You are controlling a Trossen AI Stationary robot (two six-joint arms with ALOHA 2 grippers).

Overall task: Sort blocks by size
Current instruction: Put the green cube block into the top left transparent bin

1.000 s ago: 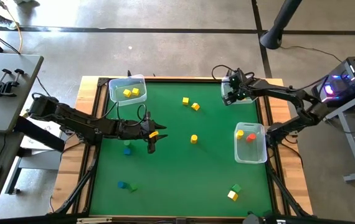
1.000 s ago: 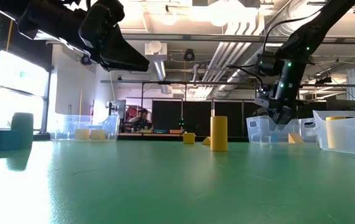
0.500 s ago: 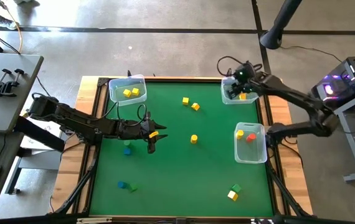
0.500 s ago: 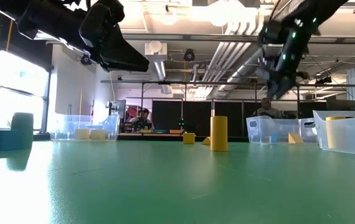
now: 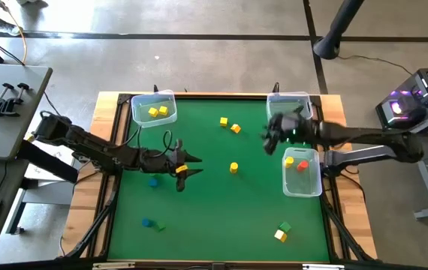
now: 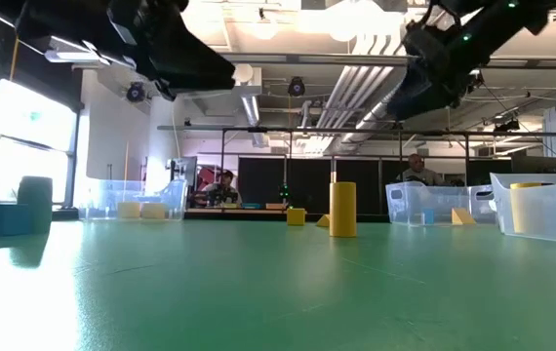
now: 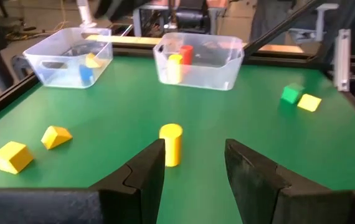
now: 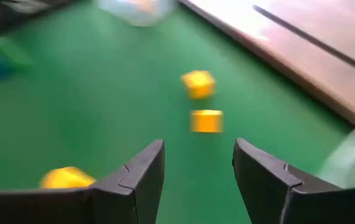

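The left gripper [image 7: 193,177] hangs above the green mat [image 5: 221,210], jaws apart and empty. Ahead of it a yellow cylinder [image 7: 171,144] stands upright at mid-mat, long axis vertical. The right gripper [image 8: 196,180], jaws apart and empty, hovers near the two right bins. Two yellow blocks [image 8: 199,84] lie flat ahead of it, just beside each other.
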